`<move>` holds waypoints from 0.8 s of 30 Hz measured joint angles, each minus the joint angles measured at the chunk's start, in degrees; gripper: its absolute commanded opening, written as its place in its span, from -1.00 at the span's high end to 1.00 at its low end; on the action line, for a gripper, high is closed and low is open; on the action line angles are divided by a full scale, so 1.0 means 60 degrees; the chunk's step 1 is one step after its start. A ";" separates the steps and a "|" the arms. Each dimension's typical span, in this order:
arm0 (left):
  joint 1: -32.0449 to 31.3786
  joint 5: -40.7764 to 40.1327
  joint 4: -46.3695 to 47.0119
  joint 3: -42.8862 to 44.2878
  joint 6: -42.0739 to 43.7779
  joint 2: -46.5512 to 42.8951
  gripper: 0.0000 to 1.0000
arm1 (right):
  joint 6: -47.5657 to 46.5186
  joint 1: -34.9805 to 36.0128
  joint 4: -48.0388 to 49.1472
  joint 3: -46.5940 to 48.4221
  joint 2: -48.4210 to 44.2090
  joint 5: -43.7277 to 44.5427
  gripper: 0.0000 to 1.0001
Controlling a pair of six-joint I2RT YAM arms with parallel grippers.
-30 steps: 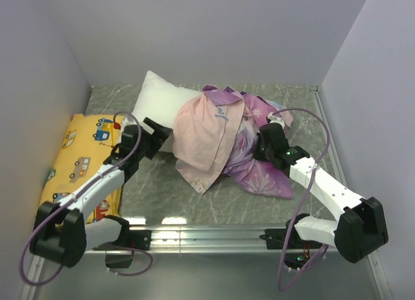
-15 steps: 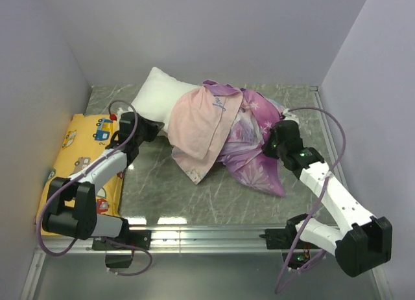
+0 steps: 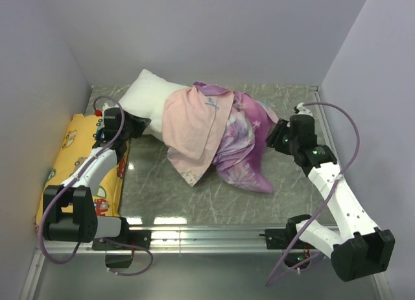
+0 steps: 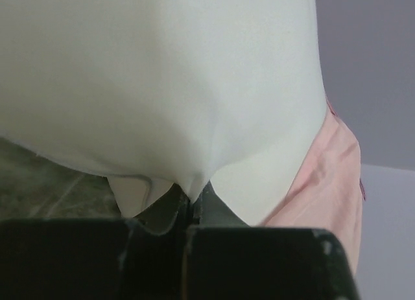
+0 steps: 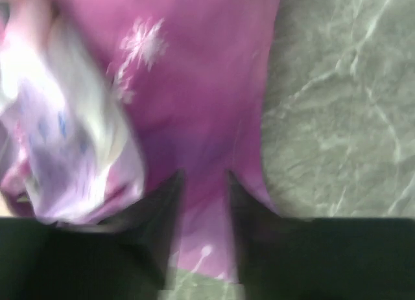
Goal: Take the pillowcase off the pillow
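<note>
A grey marbled table (image 3: 155, 183) sits between pale walls. At its left edge lies a flat yellow cushion (image 3: 72, 144) printed with small vehicles. Just right of it, the left gripper (image 3: 138, 126) is clamped on the near edge of the white pillow (image 3: 146, 96). The pillow lies at the back of the table with its left end bare. The pillowcase (image 3: 217, 135) covers the pillow's right part. It is turned back, so its pale pink inside shows on the left, and the purple snowflake print trails to the right and toward the near side. A short dark line of script sits on the pink part, too small to read. The right gripper (image 3: 275, 137) is at the case's right edge.

The left wrist camera shows what the overhead one hides: the fingers (image 4: 165, 212) pressed together on a pinch of white pillow cloth. The right wrist camera is blurred. It shows fingers (image 5: 159, 216) a narrow gap apart with purple cloth between them; whether they pinch it I cannot tell.
</note>
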 measured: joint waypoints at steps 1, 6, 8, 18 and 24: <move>0.0058 -0.0204 -0.0029 0.0000 0.0044 -0.0004 0.99 | -0.0029 0.0324 -0.0087 0.0000 -0.0026 0.0280 -0.33; 0.0036 -0.0707 -0.0160 0.0000 0.0189 -0.0004 0.99 | 0.0160 0.2892 -0.0113 -0.0492 -0.0572 0.1191 -0.53; -0.0026 -0.0776 -0.0153 0.0000 0.0200 -0.0011 0.99 | 0.0390 0.3810 -0.0135 -0.0987 -0.0933 0.1428 -0.56; -0.0080 -0.0933 -0.0605 0.0372 0.0357 0.0004 0.99 | 0.1045 0.5475 0.0368 -0.2208 0.0652 0.2302 -0.52; -0.0011 -0.0903 -0.1002 0.1031 0.0503 0.0204 0.99 | 0.1129 0.5475 0.0678 -0.2626 0.0430 0.2586 0.95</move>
